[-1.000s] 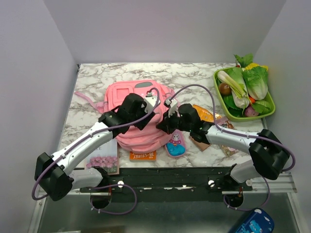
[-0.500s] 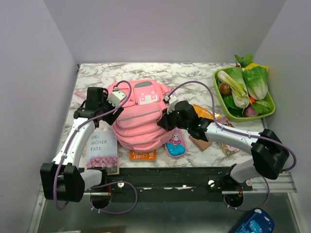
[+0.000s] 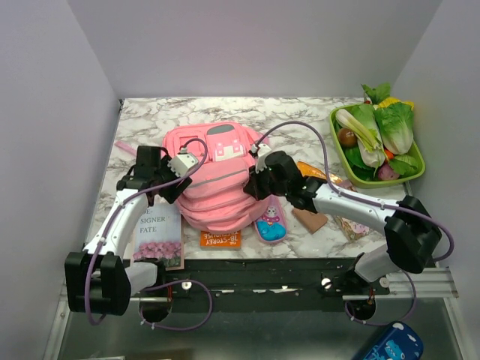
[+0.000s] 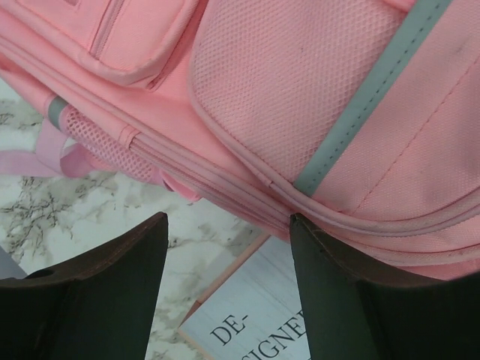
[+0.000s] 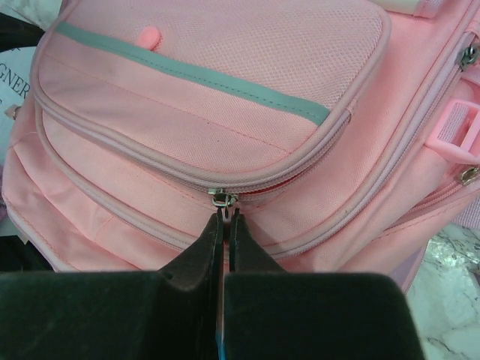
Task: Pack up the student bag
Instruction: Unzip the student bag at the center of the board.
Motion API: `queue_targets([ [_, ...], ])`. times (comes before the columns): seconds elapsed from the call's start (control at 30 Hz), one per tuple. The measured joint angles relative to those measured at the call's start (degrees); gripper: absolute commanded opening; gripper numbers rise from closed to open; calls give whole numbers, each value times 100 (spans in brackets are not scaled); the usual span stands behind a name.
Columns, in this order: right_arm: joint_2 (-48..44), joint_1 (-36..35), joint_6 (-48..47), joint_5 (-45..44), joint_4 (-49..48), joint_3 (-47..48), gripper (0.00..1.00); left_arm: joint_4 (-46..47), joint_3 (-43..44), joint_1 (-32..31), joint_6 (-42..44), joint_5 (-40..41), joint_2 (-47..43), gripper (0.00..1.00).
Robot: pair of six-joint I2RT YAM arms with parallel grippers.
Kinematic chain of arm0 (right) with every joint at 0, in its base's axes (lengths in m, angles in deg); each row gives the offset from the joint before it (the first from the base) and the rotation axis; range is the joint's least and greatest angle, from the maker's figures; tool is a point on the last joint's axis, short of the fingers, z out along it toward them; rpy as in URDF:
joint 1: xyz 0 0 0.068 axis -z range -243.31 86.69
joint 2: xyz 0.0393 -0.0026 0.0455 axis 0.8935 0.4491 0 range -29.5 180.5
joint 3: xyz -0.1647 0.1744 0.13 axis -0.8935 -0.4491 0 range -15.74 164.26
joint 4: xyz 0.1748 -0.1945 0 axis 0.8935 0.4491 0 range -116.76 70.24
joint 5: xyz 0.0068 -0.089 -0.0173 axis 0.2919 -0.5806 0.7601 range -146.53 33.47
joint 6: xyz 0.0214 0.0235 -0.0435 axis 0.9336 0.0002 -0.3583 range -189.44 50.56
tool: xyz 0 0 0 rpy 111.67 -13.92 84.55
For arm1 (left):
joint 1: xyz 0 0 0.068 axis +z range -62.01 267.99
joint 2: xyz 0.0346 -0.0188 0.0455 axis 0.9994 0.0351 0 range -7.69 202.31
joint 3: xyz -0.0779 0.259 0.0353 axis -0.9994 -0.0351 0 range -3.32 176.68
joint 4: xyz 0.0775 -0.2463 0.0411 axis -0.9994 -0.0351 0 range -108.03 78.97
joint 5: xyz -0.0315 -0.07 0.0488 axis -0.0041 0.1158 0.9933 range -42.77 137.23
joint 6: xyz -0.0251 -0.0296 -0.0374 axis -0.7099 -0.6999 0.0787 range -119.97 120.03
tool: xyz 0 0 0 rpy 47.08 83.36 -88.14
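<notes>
The pink student bag [image 3: 217, 180] lies mid-table, front pockets up; it fills the right wrist view [image 5: 225, 97] and the top of the left wrist view [image 4: 315, 97]. My right gripper [image 3: 259, 182] is at the bag's right side, shut on the zip pull [image 5: 224, 199] of the front pocket, whose zip shows a short open gap to the right of the slider. My left gripper [image 3: 166, 182] is open and empty at the bag's left edge, above the white book [image 3: 156, 229], whose cover also shows in the left wrist view [image 4: 259, 322].
A small pink pencil case [image 3: 270, 220] with a cartoon print, an orange card [image 3: 220, 240] and a brown piece [image 3: 311, 220] lie by the bag's front and right. A green tray [image 3: 415, 178] of vegetables stands at the far right. Bag straps [image 3: 131, 150] trail left.
My left arm swung off the bag's top to its left side, then lowered slightly toward the book. The bag's front panel came into view. My right gripper stayed at the bag's right side.
</notes>
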Motion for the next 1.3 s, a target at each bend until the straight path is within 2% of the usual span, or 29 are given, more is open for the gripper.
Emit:
queue_targets([
  [0.4,326,-22,50,37,590,498,1,527,-538,-507,-656,-37,-251,68],
  [0.73,656,-575,94,-186,866,852,1,675,-634,-1220,-1700,-306,-262,65],
  [1.3,1244,-1167,-74,-249,649,1353,1,876,-632,-1231,-2632,-645,-245,63],
])
